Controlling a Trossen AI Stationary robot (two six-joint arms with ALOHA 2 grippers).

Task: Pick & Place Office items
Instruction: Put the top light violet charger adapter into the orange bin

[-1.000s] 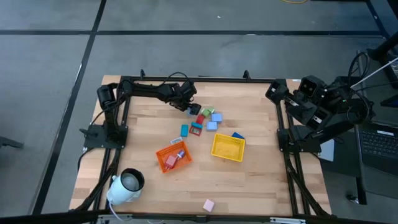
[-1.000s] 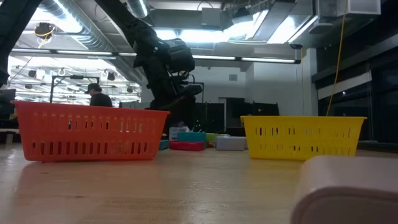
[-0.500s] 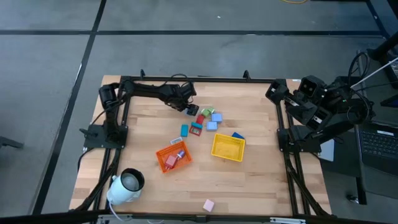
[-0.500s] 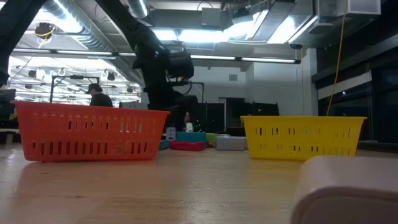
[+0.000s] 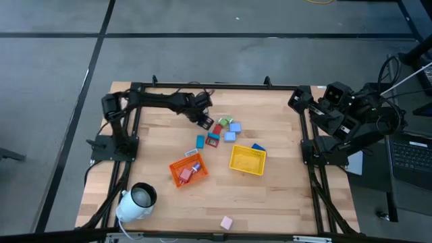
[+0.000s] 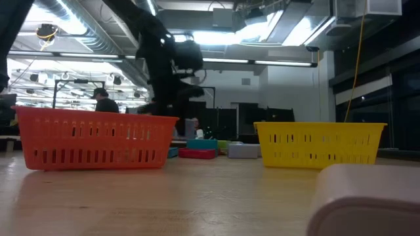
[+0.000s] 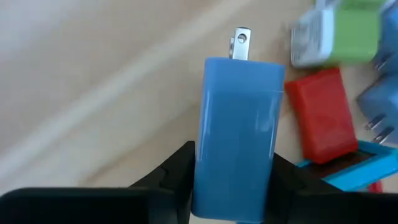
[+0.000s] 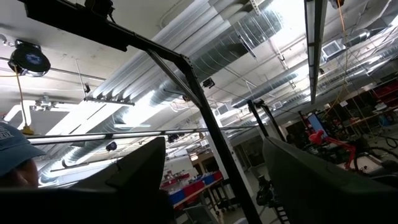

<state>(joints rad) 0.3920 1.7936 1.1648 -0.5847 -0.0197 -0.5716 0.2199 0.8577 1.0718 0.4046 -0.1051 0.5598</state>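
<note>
Desk [image 5: 283, 196], wooden. Orange tray [image 5: 187, 170] and yellow tray [image 5: 247, 160], mid-desk. Left gripper [image 5: 201, 119] pinching blue plug adapter [image 7: 237, 134], beside loose office items [image 5: 226, 129]. Right gripper [image 8: 214, 186] spread, raised off desk's right edge.

2 trays [image 5: 187, 170] side by side, office items [image 5: 225, 129] behind them.

A blue plug block [image 7: 237, 134] with metal prongs sits clamped between dark fingers [image 7: 178, 171] above the table. Red, green, blue pieces [image 5: 226, 129] cluster mid-table; a pink one [image 5: 227, 222] lies apart.
</note>
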